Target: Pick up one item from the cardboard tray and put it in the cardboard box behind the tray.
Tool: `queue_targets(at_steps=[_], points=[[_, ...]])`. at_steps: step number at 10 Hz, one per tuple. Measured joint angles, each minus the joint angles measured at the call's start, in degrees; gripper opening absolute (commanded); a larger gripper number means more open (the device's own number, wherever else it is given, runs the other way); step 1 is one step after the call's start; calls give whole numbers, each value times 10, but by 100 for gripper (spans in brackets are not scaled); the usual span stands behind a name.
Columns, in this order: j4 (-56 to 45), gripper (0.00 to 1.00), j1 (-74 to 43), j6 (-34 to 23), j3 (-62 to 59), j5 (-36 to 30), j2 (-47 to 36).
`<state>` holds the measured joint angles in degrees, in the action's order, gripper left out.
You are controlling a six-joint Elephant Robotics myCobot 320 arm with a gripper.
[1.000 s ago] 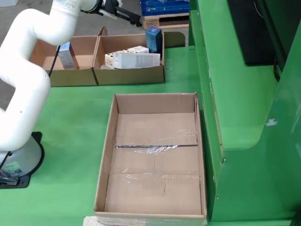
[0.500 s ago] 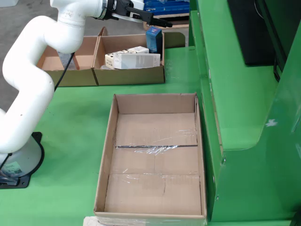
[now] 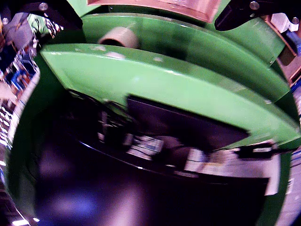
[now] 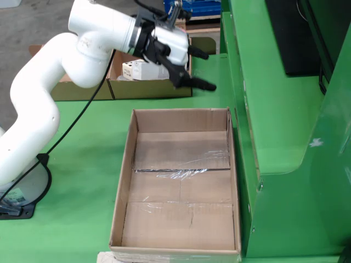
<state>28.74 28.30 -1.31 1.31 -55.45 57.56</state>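
Observation:
In the fixed view, my gripper [image 4: 208,70] is open and empty, its black fingers [image 4: 198,84] pointing right toward the green machine. It hangs above the table between two cardboard containers. A large, shallow open cardboard box [image 4: 123,186] lies in the foreground, holding only tape and plastic film. A smaller cardboard box [image 4: 149,89] sits behind it with a white item [image 4: 140,70] inside, partly hidden by my wrist. In the wrist view both dark fingers [image 3: 237,13] show at the top corners, nothing between them.
A green machine housing [image 4: 274,126] stands close on the right, with a dark screen [image 4: 288,38]. The wrist view faces its green panels [image 3: 155,80] and a grey roll [image 3: 120,36]. Another cardboard box [image 4: 71,87] sits far left. My black cable [image 4: 82,118] hangs over the table.

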Motion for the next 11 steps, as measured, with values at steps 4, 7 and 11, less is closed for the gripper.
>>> queue_targets(at_steps=[4,7,11], points=[[0,100,-102,83,0,0,0],[0,100,-156,83,0,1,0],[0,100,-156,83,0,1,0]])
